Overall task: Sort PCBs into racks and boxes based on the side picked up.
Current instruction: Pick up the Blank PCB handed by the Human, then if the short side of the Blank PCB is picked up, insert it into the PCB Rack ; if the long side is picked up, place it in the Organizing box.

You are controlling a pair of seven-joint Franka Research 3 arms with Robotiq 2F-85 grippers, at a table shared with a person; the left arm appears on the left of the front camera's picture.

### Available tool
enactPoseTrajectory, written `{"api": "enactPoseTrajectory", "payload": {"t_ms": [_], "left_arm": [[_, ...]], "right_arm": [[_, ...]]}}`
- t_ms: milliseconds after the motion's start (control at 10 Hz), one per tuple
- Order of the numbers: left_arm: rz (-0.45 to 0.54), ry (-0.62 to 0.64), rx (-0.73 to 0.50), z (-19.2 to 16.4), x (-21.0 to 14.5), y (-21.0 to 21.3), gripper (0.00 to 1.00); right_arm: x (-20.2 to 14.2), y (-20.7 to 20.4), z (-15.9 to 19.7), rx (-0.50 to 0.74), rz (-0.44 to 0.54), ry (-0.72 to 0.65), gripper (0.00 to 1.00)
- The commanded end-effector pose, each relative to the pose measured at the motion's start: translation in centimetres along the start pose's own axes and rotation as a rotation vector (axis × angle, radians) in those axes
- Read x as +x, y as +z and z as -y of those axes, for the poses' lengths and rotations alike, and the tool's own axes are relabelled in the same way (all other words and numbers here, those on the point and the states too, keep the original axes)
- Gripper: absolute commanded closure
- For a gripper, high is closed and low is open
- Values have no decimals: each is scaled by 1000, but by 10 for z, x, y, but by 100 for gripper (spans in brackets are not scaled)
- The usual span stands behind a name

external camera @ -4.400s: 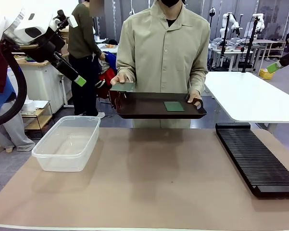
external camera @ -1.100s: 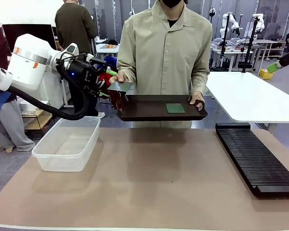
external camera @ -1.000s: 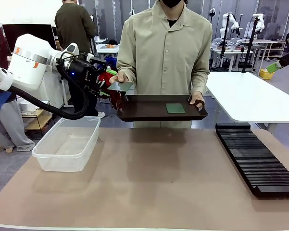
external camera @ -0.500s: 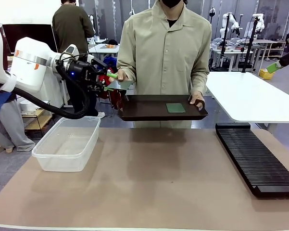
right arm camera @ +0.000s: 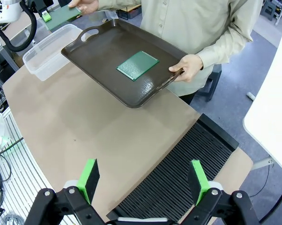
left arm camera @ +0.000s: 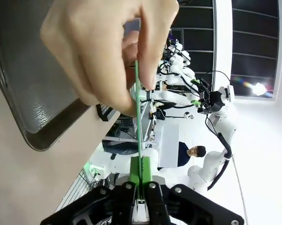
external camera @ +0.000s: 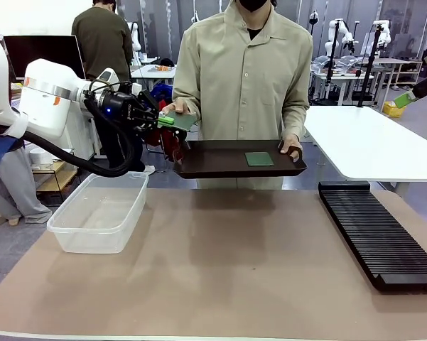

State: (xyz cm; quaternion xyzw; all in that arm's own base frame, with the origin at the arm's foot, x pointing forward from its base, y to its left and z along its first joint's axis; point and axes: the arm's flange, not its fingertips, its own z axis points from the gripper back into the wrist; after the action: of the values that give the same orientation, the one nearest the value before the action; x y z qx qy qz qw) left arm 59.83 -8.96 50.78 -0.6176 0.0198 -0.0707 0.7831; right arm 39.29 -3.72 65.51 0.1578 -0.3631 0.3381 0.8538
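A person's hand [external camera: 175, 108] holds out a green PCB [external camera: 180, 120] at the left end of a dark brown tray [external camera: 213, 168]. My left gripper [external camera: 163, 119] is shut on that board's near edge. In the left wrist view the PCB [left arm camera: 137, 117] stands edge-on between my green pads [left arm camera: 134, 171], with the hand [left arm camera: 98, 56] still pinching its far end. A second PCB [external camera: 259, 159] lies flat on the tray. My right gripper [right arm camera: 143, 180] hangs open and high above the black rack [right arm camera: 178, 173]. The clear box [external camera: 99, 210] stands empty at the left.
The rack [external camera: 378, 234] lies along the table's right side. The person holds the tray [right arm camera: 108, 51] over the far table edge with the other hand [right arm camera: 187, 65] on its right handle. A white table [external camera: 369, 142] stands behind on the right.
My left arm came down from high on the left to the person's hand and shut its fingers on the offered PCB, which has since risen slightly. The right arm stayed put.
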Motion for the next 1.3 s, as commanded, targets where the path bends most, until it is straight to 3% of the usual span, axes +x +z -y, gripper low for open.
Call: {"api": "enactPoseTrajectory", "payload": {"t_ms": [0,300,500,1200], "left_arm": [[-22,-8,-64,1,5,2,100],[-6,-14,-63,0,3,5,100],[16,-29,1,7,-4,4,100],[-10,4,-34,-2,1,2,100]], "right_arm": [[-2,-1,0,10,-3,3,0],[-2,-1,0,10,-3,3,0],[-2,-1,0,10,-3,3,0],[-2,-1,0,10,-3,3,0]]}}
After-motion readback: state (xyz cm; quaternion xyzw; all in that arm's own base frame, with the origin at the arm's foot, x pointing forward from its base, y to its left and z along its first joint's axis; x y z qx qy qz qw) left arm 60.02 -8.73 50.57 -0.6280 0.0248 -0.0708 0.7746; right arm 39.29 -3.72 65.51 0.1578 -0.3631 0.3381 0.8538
